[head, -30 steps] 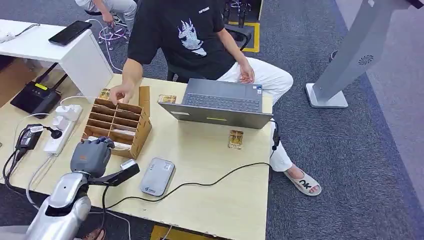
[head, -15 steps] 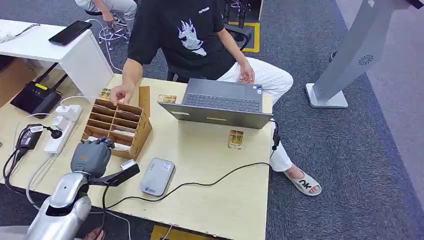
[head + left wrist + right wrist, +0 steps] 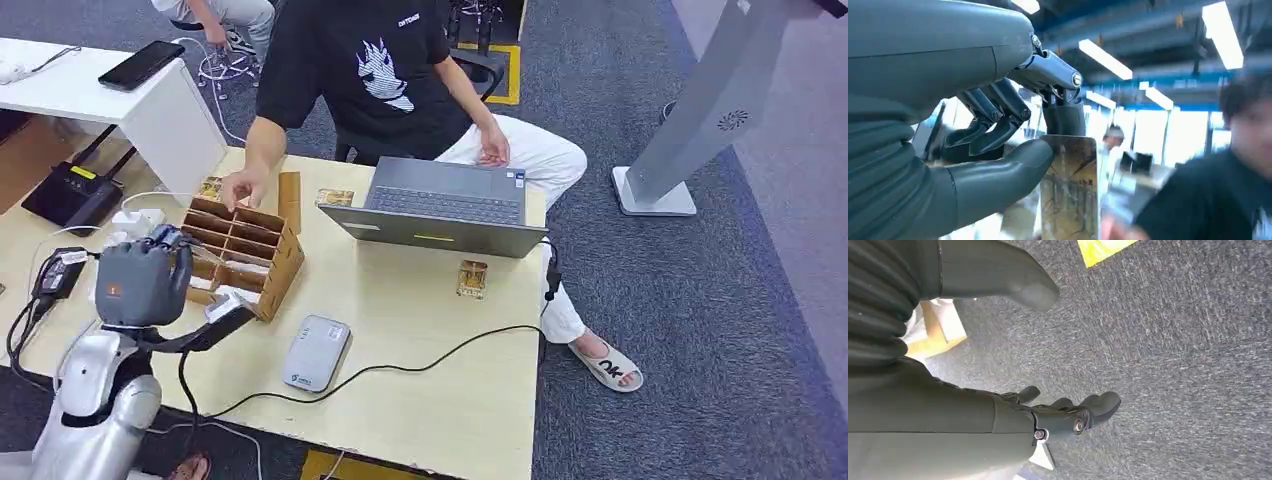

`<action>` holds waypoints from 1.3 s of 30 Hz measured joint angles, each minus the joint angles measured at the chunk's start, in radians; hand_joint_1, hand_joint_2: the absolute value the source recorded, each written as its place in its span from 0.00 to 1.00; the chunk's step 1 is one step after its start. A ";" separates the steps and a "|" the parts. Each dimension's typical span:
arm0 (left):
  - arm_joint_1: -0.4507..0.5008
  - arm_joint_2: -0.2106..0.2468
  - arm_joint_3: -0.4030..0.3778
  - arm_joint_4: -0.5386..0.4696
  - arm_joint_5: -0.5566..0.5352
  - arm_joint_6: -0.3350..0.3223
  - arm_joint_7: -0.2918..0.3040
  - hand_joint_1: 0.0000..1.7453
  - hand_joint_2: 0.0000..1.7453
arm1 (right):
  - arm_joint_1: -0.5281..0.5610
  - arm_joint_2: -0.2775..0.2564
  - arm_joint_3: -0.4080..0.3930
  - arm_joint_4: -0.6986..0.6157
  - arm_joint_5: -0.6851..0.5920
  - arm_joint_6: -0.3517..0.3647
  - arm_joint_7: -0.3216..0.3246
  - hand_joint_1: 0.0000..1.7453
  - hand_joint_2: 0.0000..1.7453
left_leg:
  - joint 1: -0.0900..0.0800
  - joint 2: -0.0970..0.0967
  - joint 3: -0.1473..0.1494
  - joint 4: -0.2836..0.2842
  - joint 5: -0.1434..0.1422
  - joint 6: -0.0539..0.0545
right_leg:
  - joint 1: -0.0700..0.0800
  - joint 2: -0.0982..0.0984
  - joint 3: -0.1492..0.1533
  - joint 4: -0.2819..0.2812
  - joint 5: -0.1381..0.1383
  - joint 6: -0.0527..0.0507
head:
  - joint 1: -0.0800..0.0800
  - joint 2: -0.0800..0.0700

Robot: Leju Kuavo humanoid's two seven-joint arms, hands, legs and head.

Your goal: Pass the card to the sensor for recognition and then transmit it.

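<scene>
So the left hand (image 3: 140, 283) had the card (image 3: 1069, 192) pinched between thumb and fingers (image 3: 1063, 117), held upright above the tabletop's (image 3: 420, 330) left side, just in front of the cardboard organizer (image 3: 240, 250). The wrist view showed the grip sitting along 1 edge of the card, most of it sticking out free. The right hand (image 3: 1068, 420) hung over the carpet (image 3: 1173, 365) holding nothing, fingers loosely curled.

What I'd worry about from here:

- That edge pinch looked thin. A quick swing toward the grey sensor (image 3: 315, 353) near the tabletop's front edge could probably let the card pivot or slip out, and it'd drop onto the tabletop or into the organizer slots.
- The black cable (image 3: 430, 360) ran right beside the sensor. A low approach might snag it and drag the sensor off its spot.
- If the card arrives tilted or edge-on, I'd guess the read fails, so it needs to come down flat over the sensor.
- A person's hand (image 3: 240, 185) was resting at the organizer's far side, near the robot's hand. Any wide arc there risks a bump.
- The laptop (image 3: 440, 205) sat at the far edge, well apart from the likely path.
</scene>
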 joint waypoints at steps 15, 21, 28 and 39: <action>-0.044 0.003 0.046 -0.139 -0.023 0.017 -0.016 1.00 1.00 | -0.002 0.000 0.000 0.000 0.001 -0.003 0.008 0.00 1.00 | 0.000 0.000 0.000 0.000 0.001 0.000 | 0.000 -0.001 0.000 0.000 0.000 0.000 | 0.000 0.000; -0.141 0.002 0.046 -0.035 -0.109 0.000 0.037 1.00 1.00 | -0.006 0.000 0.002 0.000 0.023 0.002 0.015 0.00 1.00 | 0.000 -0.001 0.000 0.000 0.002 0.000 | 0.000 -0.002 0.000 0.000 0.001 0.000 | 0.000 0.000; -0.351 -0.009 0.046 0.256 -0.203 0.018 0.070 1.00 1.00 | -0.015 0.000 0.014 0.000 0.050 0.012 0.005 0.00 1.00 | 0.000 -0.001 0.000 0.000 0.005 0.000 | 0.000 -0.002 0.000 0.000 0.004 -0.001 | 0.000 0.000; -0.417 -0.066 0.029 0.376 -0.154 0.024 0.066 0.00 1.00 | -0.017 0.000 0.018 0.000 0.052 0.019 0.022 0.00 1.00 | 0.000 -0.001 0.000 0.000 0.005 0.000 | 0.000 -0.001 -0.001 0.000 0.004 -0.001 | 0.000 0.000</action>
